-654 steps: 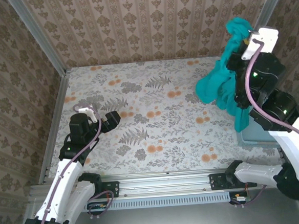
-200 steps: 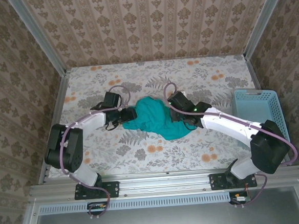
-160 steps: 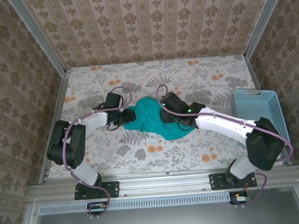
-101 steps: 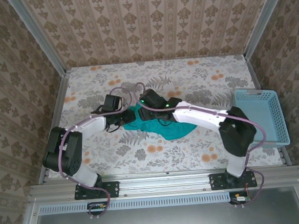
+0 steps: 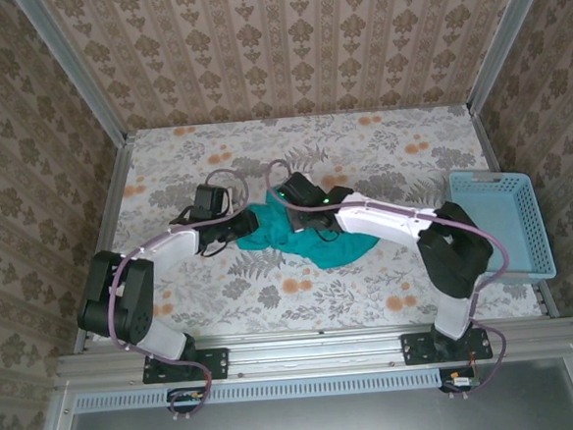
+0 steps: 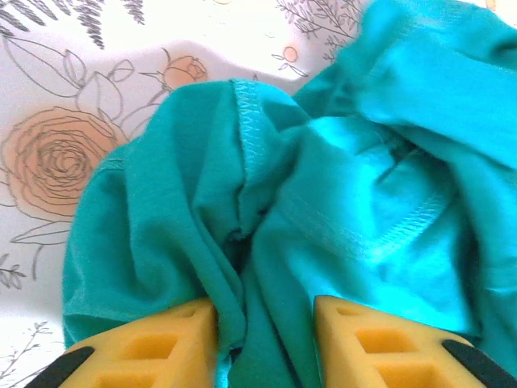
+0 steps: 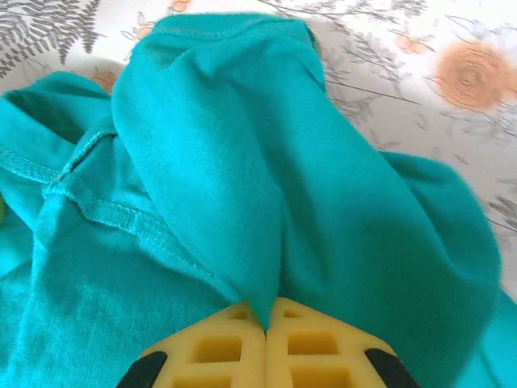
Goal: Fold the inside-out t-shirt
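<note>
The inside-out t-shirt (image 5: 312,235) lies crumpled in a teal heap at the middle of the table, seams showing (image 6: 250,121) (image 7: 105,210). My left gripper (image 5: 240,226) is at the heap's left edge; in the left wrist view a thick bunched fold fills the gap between its yellow pads (image 6: 265,314), but it is not yet shut on the cloth. My right gripper (image 5: 296,214) reaches in from the right over the heap's top. Its pads (image 7: 266,322) are pressed together on a thin raised fold.
A light-blue slotted basket (image 5: 488,176) stands at the table's right edge, beside the right arm's elbow. Patterned walls close the table on the left, back and right. Flowered tabletop (image 5: 263,158) lies bare around the heap.
The right arm has reached further left across the shirt and its jaws have closed on a fold. The left gripper has come down to the heap's left edge, and the shirt has come down onto the table.
</note>
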